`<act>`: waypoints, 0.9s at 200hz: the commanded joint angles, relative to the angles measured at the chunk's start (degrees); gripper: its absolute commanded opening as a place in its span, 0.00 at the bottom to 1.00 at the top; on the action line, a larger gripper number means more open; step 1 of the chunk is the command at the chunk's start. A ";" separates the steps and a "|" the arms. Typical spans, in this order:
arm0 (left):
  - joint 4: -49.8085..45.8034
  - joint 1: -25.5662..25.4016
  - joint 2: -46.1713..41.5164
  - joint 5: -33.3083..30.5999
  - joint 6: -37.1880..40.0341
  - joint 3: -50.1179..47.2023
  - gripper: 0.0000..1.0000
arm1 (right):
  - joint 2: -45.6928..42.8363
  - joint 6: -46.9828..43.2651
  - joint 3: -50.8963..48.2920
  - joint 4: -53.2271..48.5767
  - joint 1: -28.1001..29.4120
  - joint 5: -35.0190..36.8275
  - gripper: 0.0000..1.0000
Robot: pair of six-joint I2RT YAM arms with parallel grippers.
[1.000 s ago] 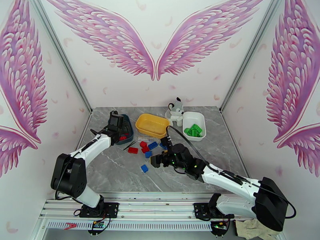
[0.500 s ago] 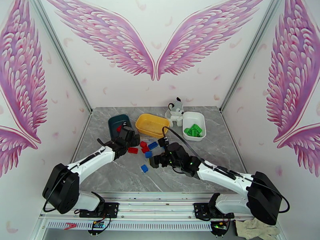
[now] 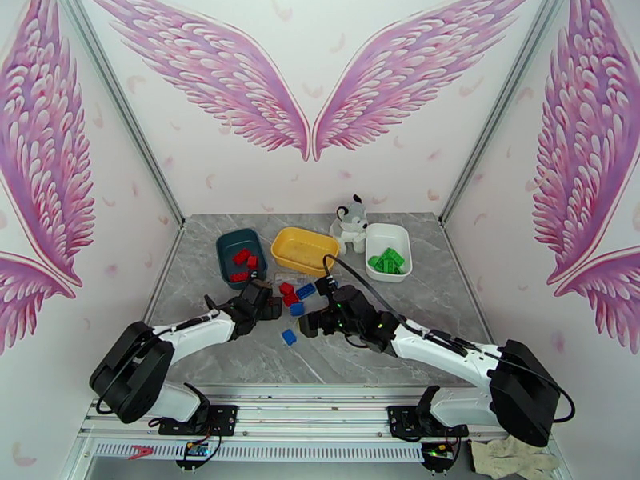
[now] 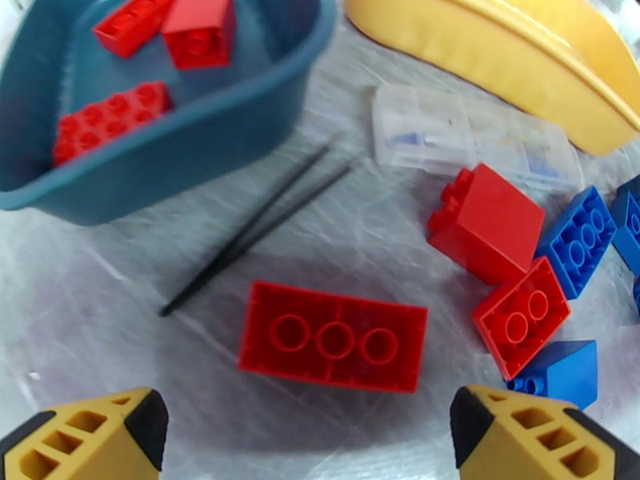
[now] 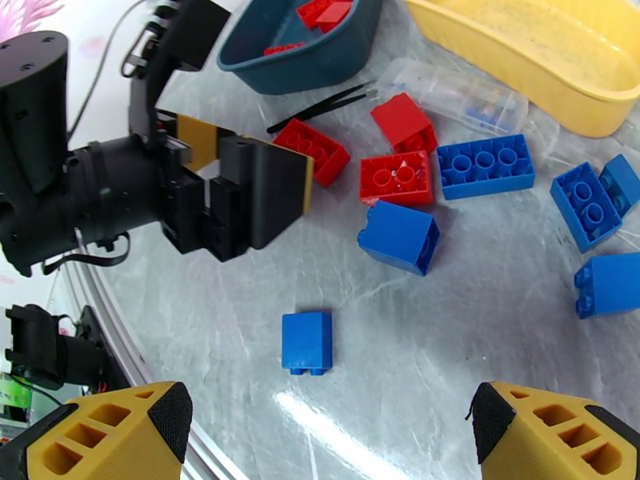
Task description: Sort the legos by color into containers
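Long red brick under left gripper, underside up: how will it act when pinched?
The red brick looks like rigid hollow plastic: probably stiff and light. Lying flat, tubes up, it should not tip or roll. The table looks glossy, so an off-centre touch by the left gripper may slide or spin it.

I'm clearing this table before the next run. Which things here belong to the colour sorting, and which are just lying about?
Part of the job: red bricks, blue bricks, green bricks, teal tub, yellow tub, white tub.

Just lying about: grey-white plush dog, clear plastic case, black tweezers.
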 commanded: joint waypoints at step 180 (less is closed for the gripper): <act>-1.07 1.29 14.83 -0.76 4.14 11.12 0.86 | -0.77 -0.46 1.45 -1.27 -1.17 0.61 0.99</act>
